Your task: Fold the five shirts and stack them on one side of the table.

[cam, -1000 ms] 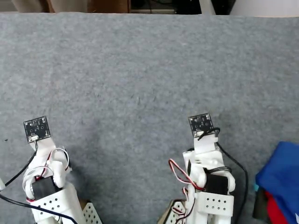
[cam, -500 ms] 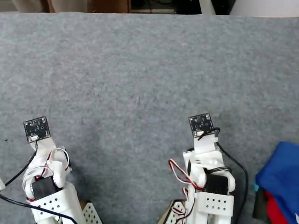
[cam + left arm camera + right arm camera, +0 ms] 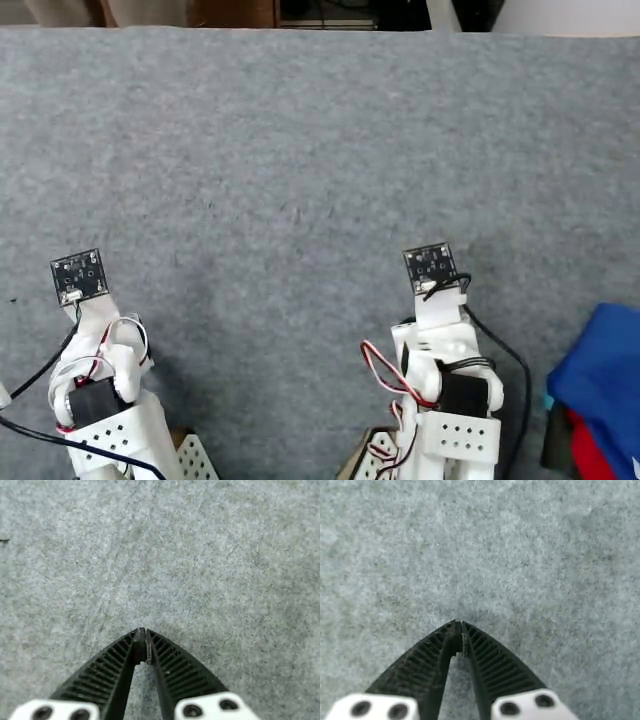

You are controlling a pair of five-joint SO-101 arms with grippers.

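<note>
the left arm's jaws are clenched, their ribbed black tips touching with nothing between them, just above the bare grey surface. the right arm's jaws are clenched the same way, tips met and empty, over the same felt. in the high view one arm sits at the near left edge and another arm sits further right. a bunched blue shirt lies at the near right corner on a red shirt, apart from both arms.

Shirts lie piled at the near right corner of the table.
</note>
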